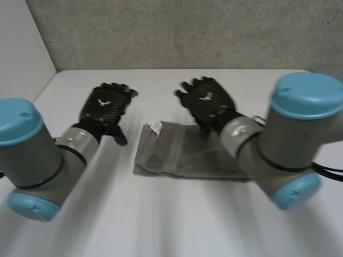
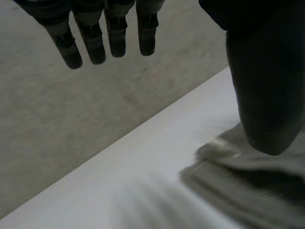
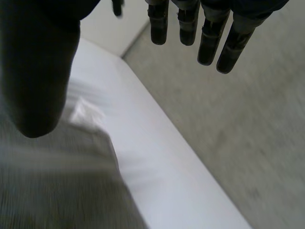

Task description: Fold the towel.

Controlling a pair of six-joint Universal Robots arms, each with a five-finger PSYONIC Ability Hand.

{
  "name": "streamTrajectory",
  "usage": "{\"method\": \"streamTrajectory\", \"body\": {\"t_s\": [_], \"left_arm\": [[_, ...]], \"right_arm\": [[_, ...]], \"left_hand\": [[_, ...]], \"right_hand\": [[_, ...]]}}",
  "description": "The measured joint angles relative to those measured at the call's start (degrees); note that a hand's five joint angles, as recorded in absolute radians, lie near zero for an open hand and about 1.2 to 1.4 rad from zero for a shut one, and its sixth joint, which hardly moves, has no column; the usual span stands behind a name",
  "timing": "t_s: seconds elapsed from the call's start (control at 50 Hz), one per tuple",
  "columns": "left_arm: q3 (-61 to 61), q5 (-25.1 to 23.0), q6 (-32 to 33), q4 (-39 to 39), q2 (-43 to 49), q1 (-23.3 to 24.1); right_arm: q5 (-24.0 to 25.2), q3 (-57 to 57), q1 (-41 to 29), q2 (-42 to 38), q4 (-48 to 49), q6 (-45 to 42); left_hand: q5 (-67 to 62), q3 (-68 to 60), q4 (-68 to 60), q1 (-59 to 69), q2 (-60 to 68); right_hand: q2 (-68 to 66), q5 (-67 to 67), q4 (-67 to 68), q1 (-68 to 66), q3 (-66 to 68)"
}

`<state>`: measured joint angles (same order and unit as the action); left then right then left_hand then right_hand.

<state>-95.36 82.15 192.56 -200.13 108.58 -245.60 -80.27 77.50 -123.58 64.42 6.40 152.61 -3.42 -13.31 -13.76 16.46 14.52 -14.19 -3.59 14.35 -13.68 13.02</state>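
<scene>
A grey towel (image 1: 182, 152) lies folded into a flat strip in the middle of the white table (image 1: 161, 225), a small white label (image 1: 156, 127) at its far left corner. My left hand (image 1: 106, 107) hovers to the left of the towel, fingers straight and apart, holding nothing. My right hand (image 1: 209, 101) hangs above the towel's far edge, fingers spread, also empty. In the left wrist view the towel (image 2: 248, 191) lies beside the thumb (image 2: 264, 81). In the right wrist view the towel (image 3: 57, 181) lies under the thumb (image 3: 38, 67), apart from it.
A grey wall (image 1: 182, 32) stands behind the table's far edge. Bare table surface lies in front of the towel and to its left.
</scene>
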Motion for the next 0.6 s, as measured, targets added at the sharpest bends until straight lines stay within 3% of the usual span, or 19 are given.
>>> {"method": "streamTrajectory", "body": {"t_s": [0.1, 0.22, 0.3, 0.38, 0.6], "left_arm": [[1.05, -0.06, -0.74, -0.03, 1.82, 5.32], [2.34, 0.08, -0.72, -0.06, 4.82, 8.55], [2.76, 0.23, -0.55, -0.06, 6.28, 9.09], [2.63, 0.36, -0.5, -0.07, 7.06, 9.05], [1.07, 0.56, -0.92, -0.04, 6.12, 8.55]], "right_arm": [[1.13, 10.53, 7.44, 5.1, -0.08, -0.12], [4.52, 20.59, 15.13, 8.25, 0.41, -0.21], [8.29, 24.96, 19.25, 8.57, 0.77, -0.19], [12.56, 27.91, 22.42, 7.56, 2.41, -0.2], [15.2, 28.95, 23.98, 2.5, 7.39, -0.84]], "left_hand": [[0.0, 0.0, 0.0, 0.0, 0.0], [0.0, 0.0, 0.0, 0.0, 0.0], [0.0, 0.0, 0.0, 0.0, 0.0], [0.0, 0.0, 0.0, 0.0, 0.0], [0.0, 0.0, 0.0, 0.0, 0.0]], "right_hand": [[0.0, 0.0, 0.0, 0.02, 0.0], [0.0, 0.0, 0.0, 0.22, 0.0], [-1.19, -1.14, 0.0, -1.45, 0.0], [-11.45, -12.74, 0.0, -11.75, 0.0], [-30.75, -30.97, 0.0, -31.18, 0.0]]}}
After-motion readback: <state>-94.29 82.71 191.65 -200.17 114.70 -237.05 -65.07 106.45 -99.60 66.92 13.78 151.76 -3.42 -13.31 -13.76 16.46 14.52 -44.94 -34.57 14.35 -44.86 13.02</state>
